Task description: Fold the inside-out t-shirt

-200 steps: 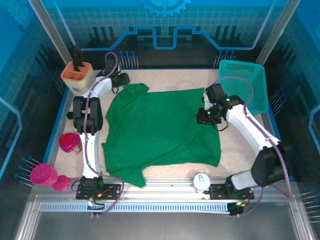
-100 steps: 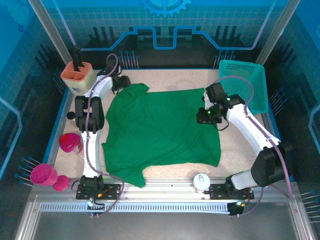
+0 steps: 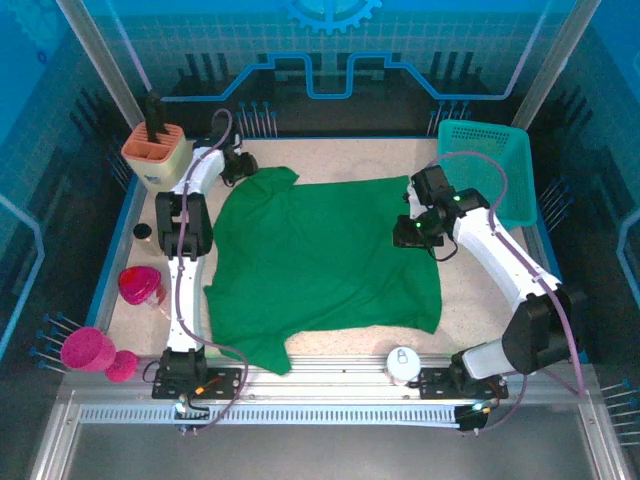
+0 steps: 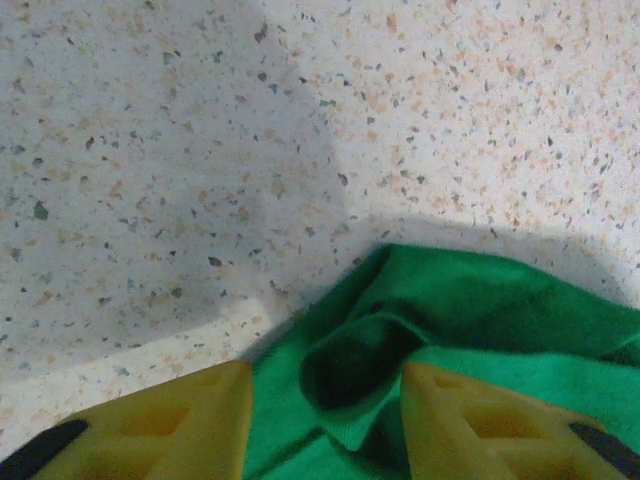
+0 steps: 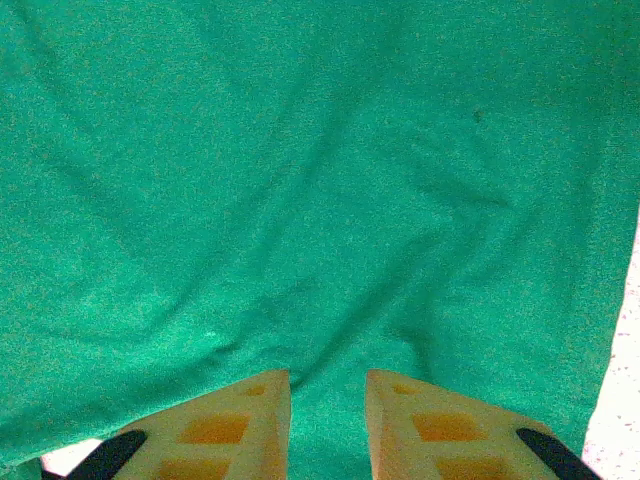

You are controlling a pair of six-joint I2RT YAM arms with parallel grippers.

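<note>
Across the middle of the bench (image 3: 345, 160), the inside-out t-shirt (image 3: 320, 260) lies spread nearly flat. One sleeve reaches toward the far left corner and the other lies at the near left edge.

Left pincer (image 3: 243, 163): positioned at the far left sleeve. In the wrist view its fingers (image 4: 170, 420) stand apart on either side of a bunched fold of sleeve cloth, which rests on the speckled surface.

Right pincer (image 3: 413, 232): held well above the right part of the t-shirt. Its fingers (image 5: 240, 420) are partly open above the cloth, with creases in view beneath the narrow gap.

Teal basket (image 3: 485, 165): located at the far right corner, apart from the t-shirt.
</note>
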